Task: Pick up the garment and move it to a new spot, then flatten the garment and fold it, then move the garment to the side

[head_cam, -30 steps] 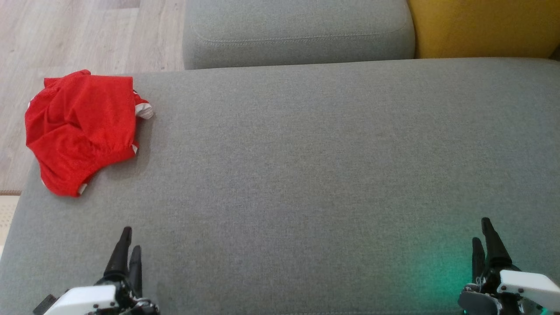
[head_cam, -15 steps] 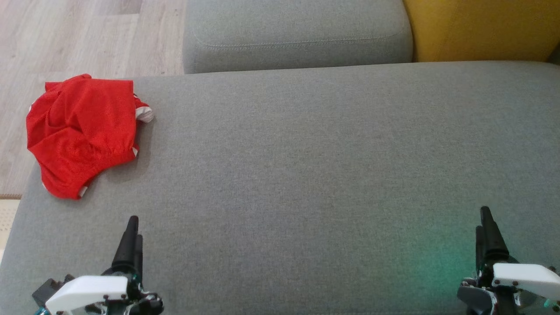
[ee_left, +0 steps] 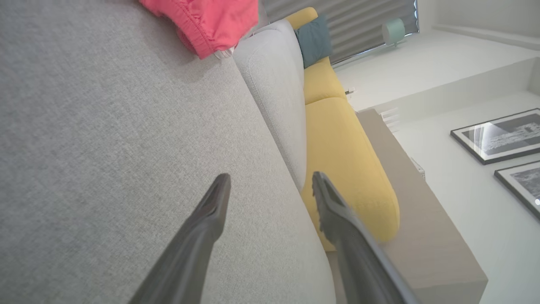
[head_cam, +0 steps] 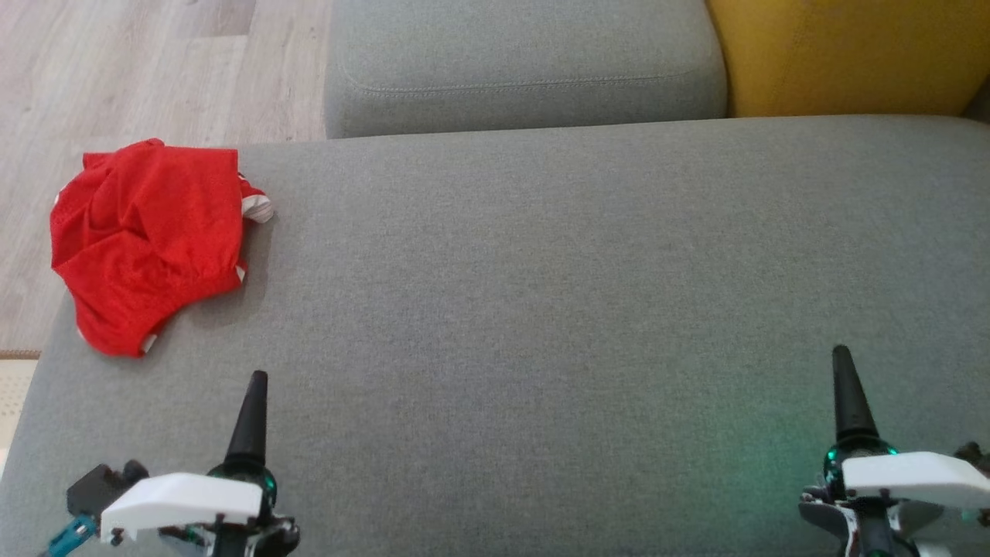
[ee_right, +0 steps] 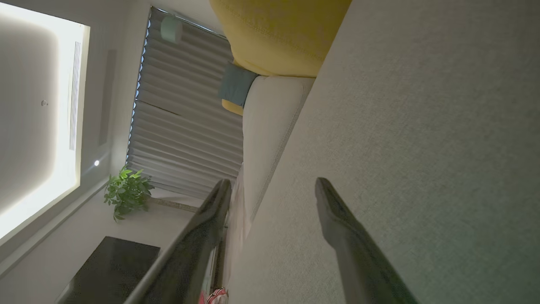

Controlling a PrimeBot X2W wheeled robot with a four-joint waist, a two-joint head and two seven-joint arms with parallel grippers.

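Note:
The garment (head_cam: 147, 240) is a crumpled red piece with white trim, lying at the far left end of the grey sofa seat (head_cam: 541, 271), partly over its left edge. Its hem (ee_left: 206, 21) shows at the top of the left wrist view. My left gripper (head_cam: 255, 383) hovers over the seat in front of the garment, apart from it. In its wrist view the left gripper (ee_left: 270, 181) stands open and holds nothing. My right gripper (head_cam: 843, 360) is far off at the lower right; the right gripper (ee_right: 272, 185) is open with nothing between its fingers.
A grey back cushion (head_cam: 526, 70) runs along the far edge of the seat, with a yellow cushion (head_cam: 843, 54) to its right. Wooden floor (head_cam: 116, 70) lies beyond the seat's left end, and a rug edge (head_cam: 11, 379) shows at the lower left.
Both grippers have rolled at the wrist, so each shows as one finger from above, and both have crept forward. The camera has shifted a little. The garment lies as before.

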